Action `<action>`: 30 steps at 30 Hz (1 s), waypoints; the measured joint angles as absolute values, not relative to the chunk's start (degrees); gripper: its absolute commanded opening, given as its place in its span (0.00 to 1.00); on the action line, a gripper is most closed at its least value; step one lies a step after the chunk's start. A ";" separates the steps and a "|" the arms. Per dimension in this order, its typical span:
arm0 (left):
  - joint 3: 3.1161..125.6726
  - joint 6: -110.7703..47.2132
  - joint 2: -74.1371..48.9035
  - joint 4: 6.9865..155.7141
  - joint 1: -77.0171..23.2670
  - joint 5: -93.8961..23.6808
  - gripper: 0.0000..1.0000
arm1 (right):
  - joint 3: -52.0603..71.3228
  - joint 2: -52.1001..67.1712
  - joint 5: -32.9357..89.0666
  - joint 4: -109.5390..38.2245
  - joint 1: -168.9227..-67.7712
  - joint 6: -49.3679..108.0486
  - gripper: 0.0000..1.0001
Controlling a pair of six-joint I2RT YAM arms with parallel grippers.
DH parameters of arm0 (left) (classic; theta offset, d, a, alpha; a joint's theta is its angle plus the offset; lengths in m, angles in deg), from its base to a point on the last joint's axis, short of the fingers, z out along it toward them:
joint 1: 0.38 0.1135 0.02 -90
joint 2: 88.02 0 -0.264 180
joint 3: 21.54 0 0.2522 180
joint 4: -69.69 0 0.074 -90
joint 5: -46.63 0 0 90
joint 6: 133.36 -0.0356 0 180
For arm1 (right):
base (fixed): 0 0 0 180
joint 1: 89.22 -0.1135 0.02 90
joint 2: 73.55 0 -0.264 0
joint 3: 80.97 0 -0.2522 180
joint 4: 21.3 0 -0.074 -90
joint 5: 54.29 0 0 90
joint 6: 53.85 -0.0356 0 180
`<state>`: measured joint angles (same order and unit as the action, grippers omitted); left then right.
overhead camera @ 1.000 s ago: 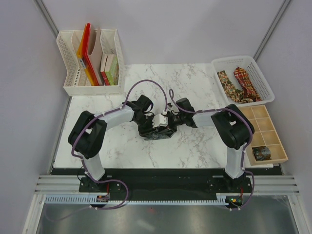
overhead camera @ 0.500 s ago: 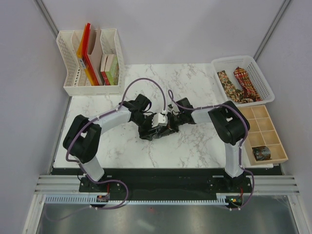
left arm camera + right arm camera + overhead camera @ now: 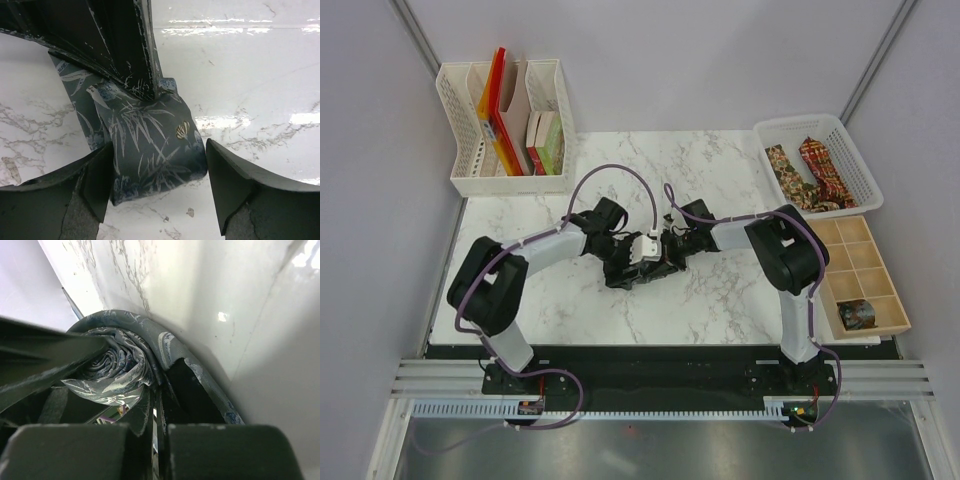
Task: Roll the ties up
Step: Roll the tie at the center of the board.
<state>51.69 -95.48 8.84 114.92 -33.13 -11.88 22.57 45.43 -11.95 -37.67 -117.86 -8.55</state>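
The dark grey-green tie (image 3: 626, 276) lies as a partly rolled bundle at the middle of the marble table (image 3: 720, 300). In the left wrist view the roll (image 3: 150, 135) sits between my left gripper's (image 3: 159, 175) open fingers, up against both. My right gripper (image 3: 156, 420) is shut on the tie's fabric next to the spiral roll (image 3: 115, 370). Both grippers meet at the bundle in the top view, the left gripper (image 3: 638, 254) and the right gripper (image 3: 666, 254). The brown-gold tie (image 3: 786, 168) and the red tie (image 3: 823, 170) lie in the white basket (image 3: 865, 175).
A wooden divided box (image 3: 880, 262) at the right edge holds a rolled patterned tie (image 3: 855, 314) in a near compartment. A white file rack (image 3: 460, 180) with coloured folders and books stands at the back left. Purple cables loop over both arms.
The grippers and the tie bundle have stayed in about the same place. The left arm's elbow has swung left and lower.
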 measured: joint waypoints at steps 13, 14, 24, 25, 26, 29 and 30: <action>54.73 -94.27 15.55 110.81 -33.37 -14.75 0.54 | 24.47 44.58 -11.23 -34.81 -118.28 -10.35 0.00; 55.25 -94.54 15.85 111.49 -33.37 -14.57 0.51 | 24.84 44.25 -10.84 -34.37 -118.32 -10.65 0.00; 57.81 -101.55 17.58 116.82 -33.50 -11.43 0.45 | 28.27 39.09 -6.34 -33.65 -119.50 -11.81 0.00; 57.72 -101.97 17.56 116.82 -33.50 -11.27 0.45 | 28.27 38.85 -6.18 -33.87 -119.52 -11.79 0.00; 57.68 -102.47 17.56 116.80 -33.50 -11.21 0.45 | 28.27 38.53 -5.90 -34.20 -119.48 -11.79 0.00; 57.57 -103.32 17.56 116.77 -33.50 -10.97 0.45 | 28.23 38.35 -5.64 -34.66 -119.46 -11.81 0.00; 57.57 -103.50 17.56 116.80 -33.50 -10.86 0.46 | 28.23 38.35 -5.57 -34.74 -119.44 -11.79 0.00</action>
